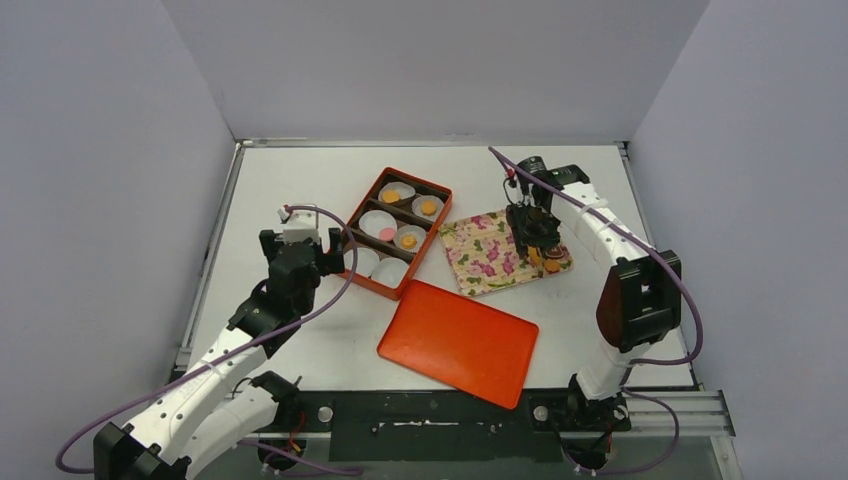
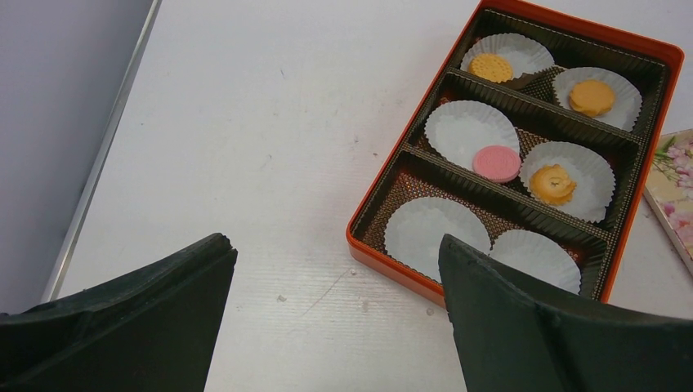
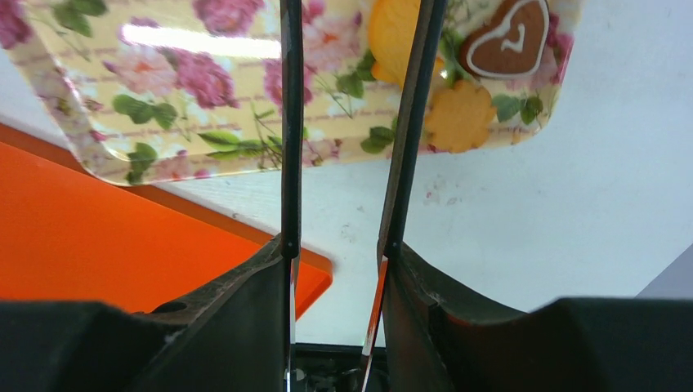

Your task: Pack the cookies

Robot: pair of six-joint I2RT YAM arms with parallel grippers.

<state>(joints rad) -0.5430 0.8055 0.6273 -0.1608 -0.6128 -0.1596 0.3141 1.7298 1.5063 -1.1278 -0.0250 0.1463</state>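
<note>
An orange box (image 1: 372,283) with paper cups holds three orange-yellow cookies (image 2: 491,67) (image 2: 592,97) (image 2: 553,183) and a pink cookie (image 2: 497,162). Its two nearest cups (image 2: 425,233) are empty. A floral tray (image 1: 485,250) carries a brown heart cookie (image 3: 507,41), a scalloped orange cookie (image 3: 459,121) and a round orange cookie (image 3: 391,33) partly behind one blade. My right gripper (image 3: 355,16) hangs over the tray's right end, its thin blades apart with nothing between them. My left gripper (image 2: 335,245) is open and empty over the table at the box's near left corner.
The flat orange lid (image 1: 458,340) lies in front of the box and the tray, near the table's front edge; it also shows in the right wrist view (image 3: 82,245). Grey walls enclose the table on three sides.
</note>
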